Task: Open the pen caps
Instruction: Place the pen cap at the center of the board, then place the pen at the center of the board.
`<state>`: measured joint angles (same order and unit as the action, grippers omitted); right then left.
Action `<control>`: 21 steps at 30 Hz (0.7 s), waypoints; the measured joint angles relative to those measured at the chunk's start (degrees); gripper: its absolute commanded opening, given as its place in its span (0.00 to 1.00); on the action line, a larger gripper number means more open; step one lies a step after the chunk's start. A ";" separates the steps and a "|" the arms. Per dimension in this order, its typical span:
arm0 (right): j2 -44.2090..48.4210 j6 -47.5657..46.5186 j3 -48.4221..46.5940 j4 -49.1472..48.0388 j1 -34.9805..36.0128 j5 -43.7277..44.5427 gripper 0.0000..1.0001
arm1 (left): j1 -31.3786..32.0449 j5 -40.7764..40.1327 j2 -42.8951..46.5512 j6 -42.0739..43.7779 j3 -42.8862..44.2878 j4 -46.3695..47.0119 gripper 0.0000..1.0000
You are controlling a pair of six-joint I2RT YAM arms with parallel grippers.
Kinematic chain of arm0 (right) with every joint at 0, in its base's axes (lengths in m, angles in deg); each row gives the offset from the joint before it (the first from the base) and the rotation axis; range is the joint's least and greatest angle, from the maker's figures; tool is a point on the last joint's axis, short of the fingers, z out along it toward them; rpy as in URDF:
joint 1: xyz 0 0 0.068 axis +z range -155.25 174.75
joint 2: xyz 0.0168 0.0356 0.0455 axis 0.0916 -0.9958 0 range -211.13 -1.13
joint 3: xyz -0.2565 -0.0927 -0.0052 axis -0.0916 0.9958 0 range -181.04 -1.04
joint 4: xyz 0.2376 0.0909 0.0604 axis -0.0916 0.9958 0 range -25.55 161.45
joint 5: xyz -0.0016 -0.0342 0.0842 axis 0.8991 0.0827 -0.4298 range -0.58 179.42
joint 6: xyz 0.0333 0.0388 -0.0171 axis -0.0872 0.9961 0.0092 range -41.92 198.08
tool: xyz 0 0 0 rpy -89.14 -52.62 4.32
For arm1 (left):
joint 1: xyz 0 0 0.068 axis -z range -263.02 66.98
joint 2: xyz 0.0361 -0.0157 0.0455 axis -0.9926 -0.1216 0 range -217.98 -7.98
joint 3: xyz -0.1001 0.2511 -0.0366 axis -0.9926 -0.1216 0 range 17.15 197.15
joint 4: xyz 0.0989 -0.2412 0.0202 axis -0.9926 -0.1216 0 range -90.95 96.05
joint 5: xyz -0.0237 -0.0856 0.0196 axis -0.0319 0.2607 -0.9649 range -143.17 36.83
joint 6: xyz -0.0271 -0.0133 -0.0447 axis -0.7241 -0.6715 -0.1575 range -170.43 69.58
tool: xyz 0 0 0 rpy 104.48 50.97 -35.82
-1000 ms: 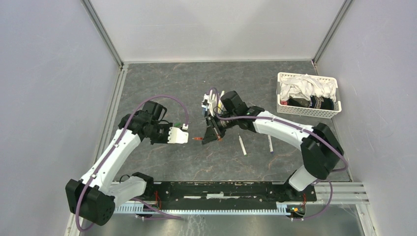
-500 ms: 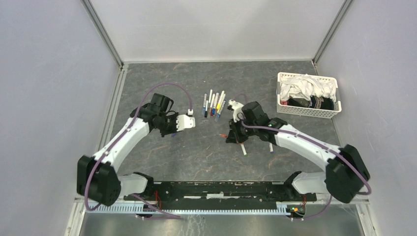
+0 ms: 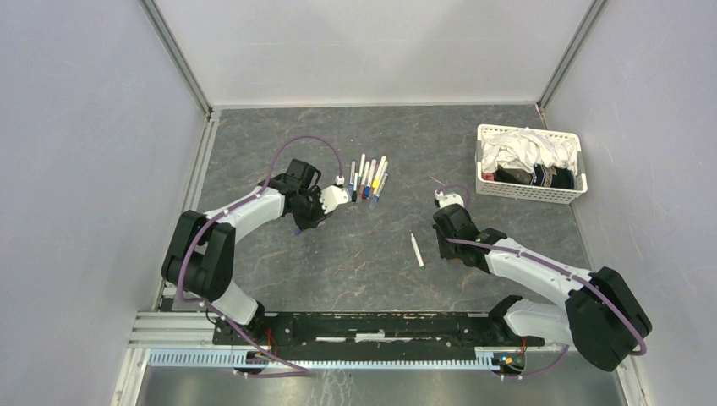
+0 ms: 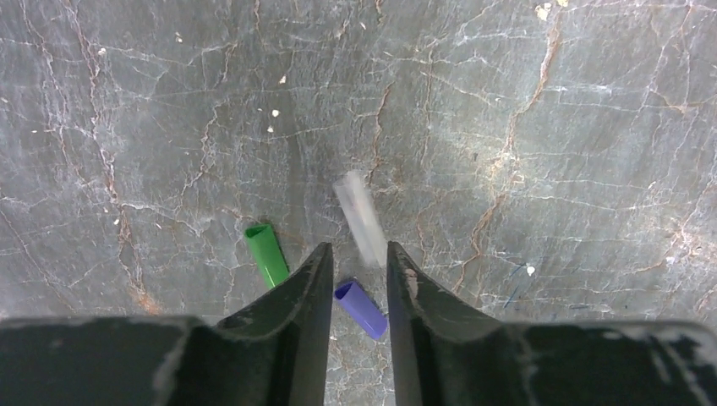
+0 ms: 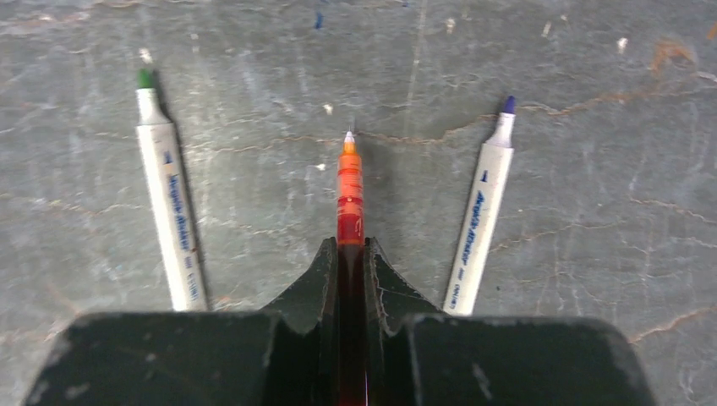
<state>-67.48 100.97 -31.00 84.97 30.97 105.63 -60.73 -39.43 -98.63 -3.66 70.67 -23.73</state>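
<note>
In the left wrist view my left gripper (image 4: 357, 249) hangs open over the table. A purple pen cap (image 4: 362, 309) lies on the stone between the jaws, apart from both. A green cap (image 4: 266, 254) lies just left of the left finger. A pale, blurred stub (image 4: 359, 218) shows just ahead of the fingertips; what it is I cannot tell. My right gripper (image 5: 349, 245) is shut on a red pen (image 5: 349, 190), its bare orange tip pointing away. Uncapped white pens lie on either side, green-tipped (image 5: 172, 220) and purple-tipped (image 5: 476, 224). Several capped pens (image 3: 368, 179) lie bunched at the back.
A white basket (image 3: 528, 192) holding cloth stands at the back right. One white pen (image 3: 416, 249) lies left of my right gripper (image 3: 448, 237). My left gripper (image 3: 306, 216) sits left of the pen bunch. Grey walls close in the table on three sides.
My left arm swung back toward the pen bunch and its jaws opened. My right arm carried the red pen rightward, down between the two uncapped pens.
</note>
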 measured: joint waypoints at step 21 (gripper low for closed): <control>-4.76 0.61 1.38 -5.18 -2.78 6.60 0.33 | 0.02 0.37 6.54 -9.73 12.46 -7.85 0.57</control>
<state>-72.25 101.59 -29.62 79.79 28.20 112.23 -60.71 -39.06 -92.09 -13.39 83.13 -31.57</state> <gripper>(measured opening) 0.340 0.557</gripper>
